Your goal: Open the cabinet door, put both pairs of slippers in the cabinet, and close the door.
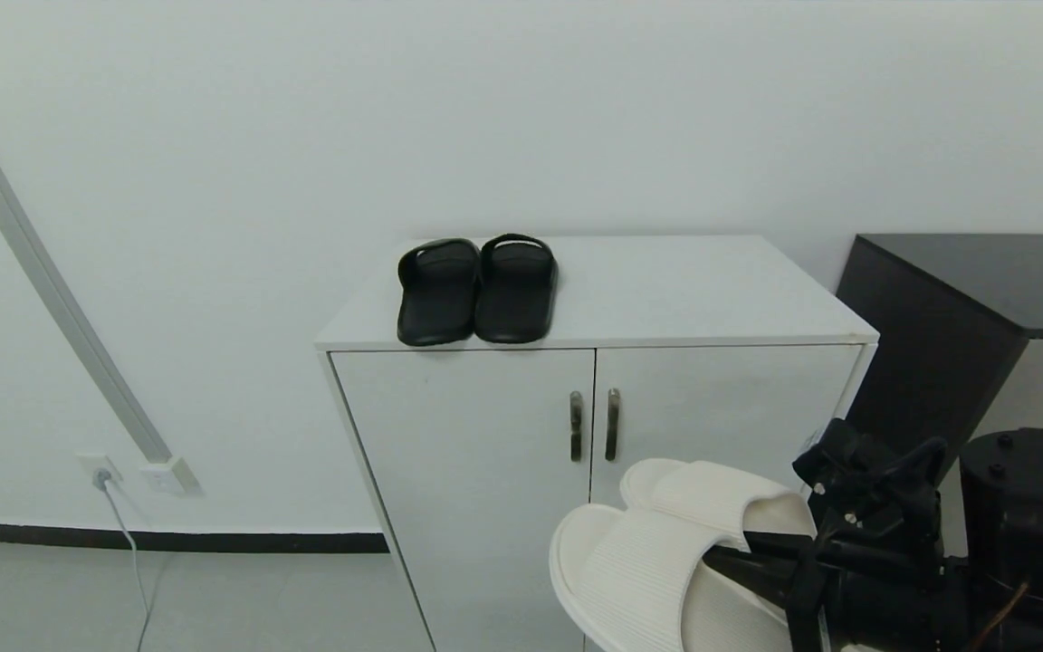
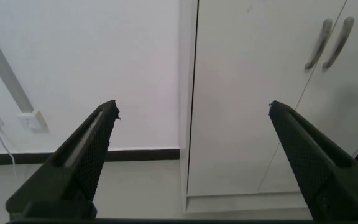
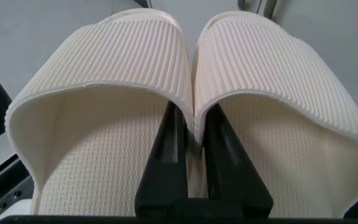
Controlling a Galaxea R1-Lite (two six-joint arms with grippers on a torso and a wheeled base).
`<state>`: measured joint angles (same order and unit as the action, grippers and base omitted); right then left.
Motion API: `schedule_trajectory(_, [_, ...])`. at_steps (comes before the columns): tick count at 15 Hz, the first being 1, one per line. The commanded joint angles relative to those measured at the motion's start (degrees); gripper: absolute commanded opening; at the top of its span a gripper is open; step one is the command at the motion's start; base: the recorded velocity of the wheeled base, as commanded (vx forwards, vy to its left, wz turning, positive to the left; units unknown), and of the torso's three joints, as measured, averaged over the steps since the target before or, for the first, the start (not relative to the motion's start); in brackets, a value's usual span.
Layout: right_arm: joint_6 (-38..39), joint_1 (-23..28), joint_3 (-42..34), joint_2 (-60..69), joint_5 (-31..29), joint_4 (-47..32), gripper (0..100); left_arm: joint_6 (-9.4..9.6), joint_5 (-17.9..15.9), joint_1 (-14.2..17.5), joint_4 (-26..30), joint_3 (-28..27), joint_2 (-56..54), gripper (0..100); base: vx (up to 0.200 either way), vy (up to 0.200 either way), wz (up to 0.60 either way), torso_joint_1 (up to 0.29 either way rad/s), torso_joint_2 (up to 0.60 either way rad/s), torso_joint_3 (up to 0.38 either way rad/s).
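White wall, grey floor; white cabinet (image 1: 458, 453) stands against the wall, with a dark unit (image 1: 956, 344) on its right.

Nearest, low right: right gripper (image 3: 193, 115) pressed together on the white slippers (image 1: 666, 543). One finger sits inside each slipper, with the two inner strap walls pinched between them. Toes point toward the cabinet. Ribbed foam; looks light, soft and springy. Likely to sag or swing from this pinch, so it wants slow moves.

Left gripper (image 2: 193, 106) spread wide, holding nothing, low before the cabinet's left door.

Both doors shut. Two slim upright handles (image 1: 594, 426) sit beside the centre seam, the obvious place to hold. A door probably swings lightly.

Farthest: black slippers (image 1: 476, 290) on the cabinet top, left part, side by side and touching, straps at the far end. They look rubbery and a bit stiffer. Best hold is probably the same pinch on the adjoining strap walls.
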<state>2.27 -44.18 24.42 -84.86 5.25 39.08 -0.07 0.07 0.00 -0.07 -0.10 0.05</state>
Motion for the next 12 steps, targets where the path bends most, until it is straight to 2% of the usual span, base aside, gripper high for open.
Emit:
schedule_trajectory(1, [0.02,-0.03,-0.6,-0.22,0.11,0.03,0,-0.01,0.01,0.0,-0.01,0.01,0.04,100,0.0,0.0,0.0,-0.188,0.51,0.32])
schedule_trajectory(6, [0.02,-0.29,-1.13,-0.13,0.11,0.03,0,0.07,0.01,0.0,-0.01,0.01,0.04,100,0.0,0.0,0.0,-0.163,0.49,0.33])
schedule_trajectory(12, [-1.12,-0.47,-1.92,-0.22,0.28,0.03,0,0.16,-0.07,0.0,-0.01,0.01,0.04,100,0.0,0.0,0.0,-0.112,0.46,0.343])
